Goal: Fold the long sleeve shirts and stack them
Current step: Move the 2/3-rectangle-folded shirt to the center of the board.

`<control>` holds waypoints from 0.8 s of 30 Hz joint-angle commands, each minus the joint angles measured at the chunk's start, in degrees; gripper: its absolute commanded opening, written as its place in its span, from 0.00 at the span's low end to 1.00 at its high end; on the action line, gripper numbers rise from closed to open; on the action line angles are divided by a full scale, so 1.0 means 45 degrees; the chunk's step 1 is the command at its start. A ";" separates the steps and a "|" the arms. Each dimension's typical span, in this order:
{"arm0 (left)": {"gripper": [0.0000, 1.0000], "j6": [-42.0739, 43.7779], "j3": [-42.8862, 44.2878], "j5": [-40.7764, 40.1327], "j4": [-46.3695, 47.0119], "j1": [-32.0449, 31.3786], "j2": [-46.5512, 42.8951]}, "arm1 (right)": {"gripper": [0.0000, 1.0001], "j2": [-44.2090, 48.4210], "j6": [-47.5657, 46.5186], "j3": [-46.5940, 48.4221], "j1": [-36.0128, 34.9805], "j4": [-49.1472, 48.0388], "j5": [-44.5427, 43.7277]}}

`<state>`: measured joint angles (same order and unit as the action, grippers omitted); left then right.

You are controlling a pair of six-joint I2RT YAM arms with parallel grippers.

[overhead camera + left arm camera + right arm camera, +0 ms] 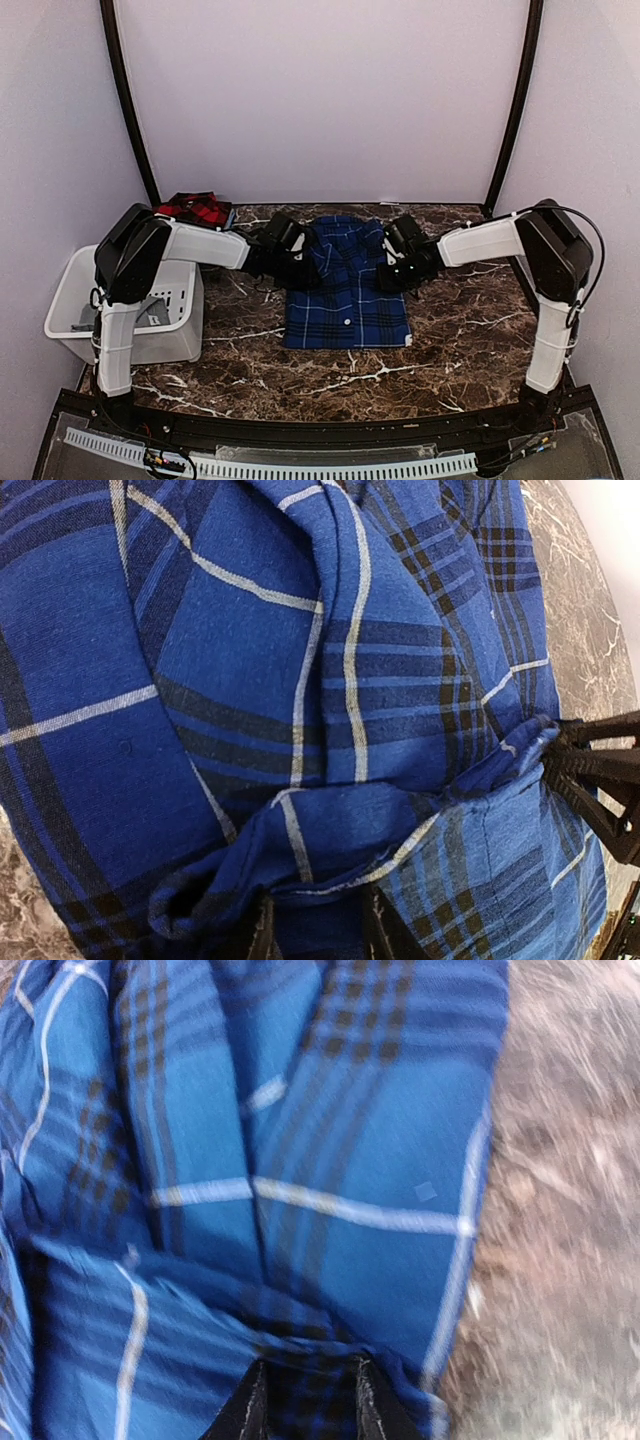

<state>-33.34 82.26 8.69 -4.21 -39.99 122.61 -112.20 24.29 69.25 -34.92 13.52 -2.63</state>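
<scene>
The dark blue plaid shirt (345,300) lies on the marble table (330,385), its lower half flat and buttoned. My left gripper (297,268) is at its upper left edge and my right gripper (388,272) at its upper right edge. In the left wrist view the fingers (262,932) stand apart at a bunched fold of blue cloth (250,680). In the right wrist view the fingers (248,1408) hold a fold of the same shirt (330,1140) near its edge. The red-and-black shirt (195,208) lies crumpled at the back left corner.
A white plastic basket (75,290) stands at the table's left edge beside the left arm. Bare marble (560,1210) lies to the right of the shirt. The right gripper's black frame (595,780) shows in the left wrist view.
</scene>
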 commanded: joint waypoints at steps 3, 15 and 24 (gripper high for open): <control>0.30 0.0066 0.0116 0.0638 -0.0215 -0.0686 0.0069 | 0.28 0.1535 0.0397 -0.2427 0.0045 0.0843 -0.0226; 0.47 -0.0666 0.0459 0.0148 -0.0773 -0.1221 -0.1640 | 0.39 0.4675 0.0627 -0.3657 0.0047 0.0961 0.0077; 0.53 -0.1039 -0.2822 0.1097 -0.0618 -0.1263 -0.4710 | 0.46 0.7628 0.1870 -0.5828 -0.0543 0.1460 0.1131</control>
<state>-36.49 77.21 10.44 -6.55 -45.36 107.96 -81.38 28.97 47.57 -35.31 17.96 0.08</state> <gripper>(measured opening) 0.539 0.463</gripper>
